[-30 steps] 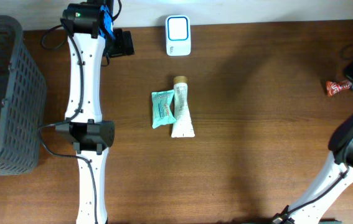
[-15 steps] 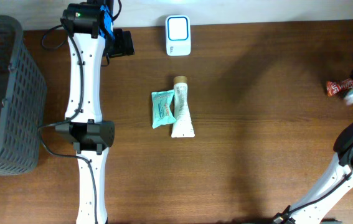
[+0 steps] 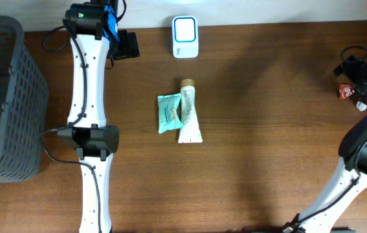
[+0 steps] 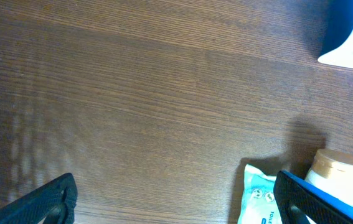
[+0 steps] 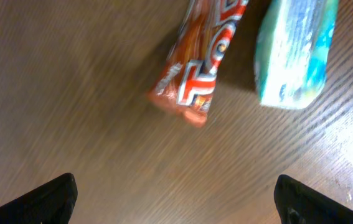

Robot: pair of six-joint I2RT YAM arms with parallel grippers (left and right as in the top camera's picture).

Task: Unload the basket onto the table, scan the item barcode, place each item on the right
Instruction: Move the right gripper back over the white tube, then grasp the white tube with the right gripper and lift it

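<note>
**A:** Status on the scan?

**B:** Nothing held. The right gripper (image 5: 176, 200) hangs over the snack bar (image 5: 200, 59) at the far right edge of the table (image 3: 267, 142), jaws wide and empty. The bar lies flat on the wood. A blue-white pack (image 5: 296, 53) lies just beside it, not touching.

**A:** Left side?

**B:** The left gripper (image 4: 176, 202) is also spread wide and empty, near the scanner (image 3: 185, 37).

**A:** So which step?

**B:** My read is between items: no grip, nothing in front of the scanner. The next move needs a pick, either this bar or one from mid-table. There a tube (image 3: 189, 111) and a green packet (image 3: 169, 113) lie side by side, touching. The tube's cap points at the scanner.

**A:** Bar orientation?

**B:** In the wrist view the long axis runs steep and tilted, with the crimped end toward lower left and the other end cut off at the top. The logo faces up and no barcode shows. A grasp should go across the narrow width, and it probably needs turning before the scanner.
</note>
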